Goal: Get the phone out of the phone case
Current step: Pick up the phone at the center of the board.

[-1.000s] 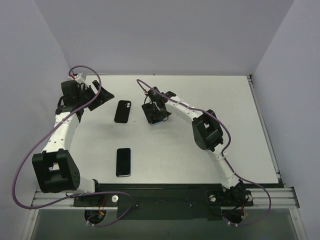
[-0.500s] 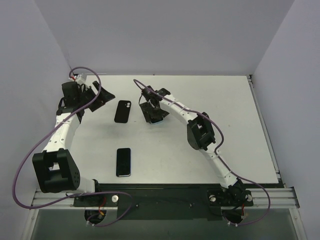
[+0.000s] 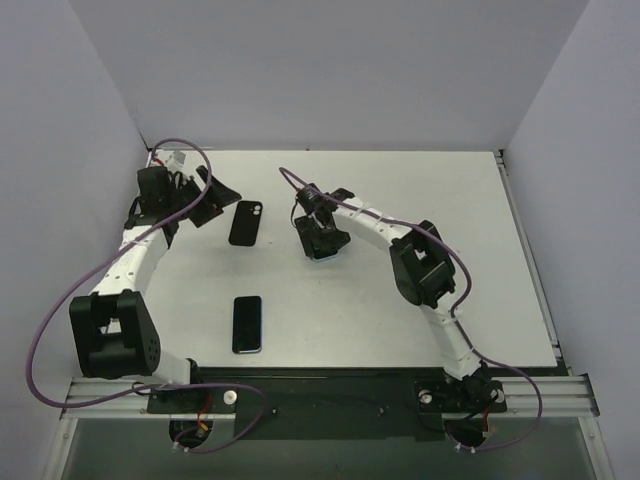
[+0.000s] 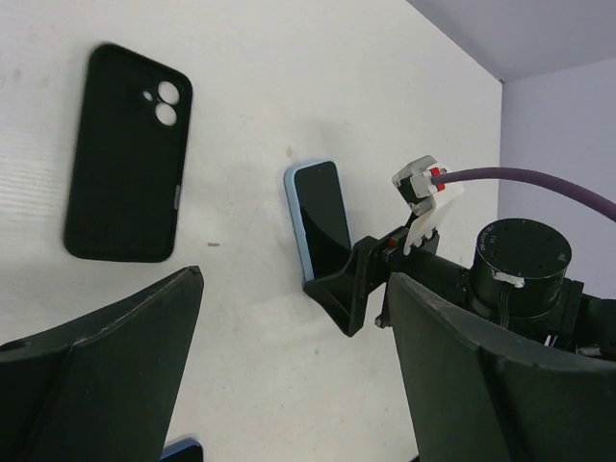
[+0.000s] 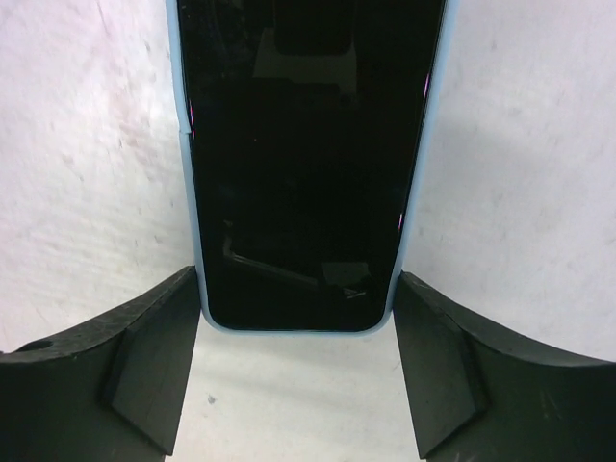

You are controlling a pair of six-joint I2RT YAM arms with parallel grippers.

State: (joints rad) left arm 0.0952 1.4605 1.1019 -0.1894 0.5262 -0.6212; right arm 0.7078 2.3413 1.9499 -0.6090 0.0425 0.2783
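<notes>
A phone in a light-blue phone case (image 5: 303,144) lies screen up on the white table, also seen in the left wrist view as the cased phone (image 4: 320,221). My right gripper (image 5: 296,281) straddles its near end, and both fingers touch the case's side edges by the bottom corners. From above, the right gripper (image 3: 322,242) covers most of it. My left gripper (image 4: 289,289) hangs open over bare table with nothing between its fingers. Overhead, the left gripper (image 3: 212,200) is at the far left.
An empty black case (image 3: 245,222) lies inside up between the two grippers, also visible as the black case (image 4: 125,154). A second dark phone (image 3: 247,324) lies nearer the arm bases. Grey walls enclose the table's back and sides.
My right gripper shifted slightly right and toward the near edge, and its fingers narrowed onto the blue case. The left gripper edged right toward the black case, still open.
</notes>
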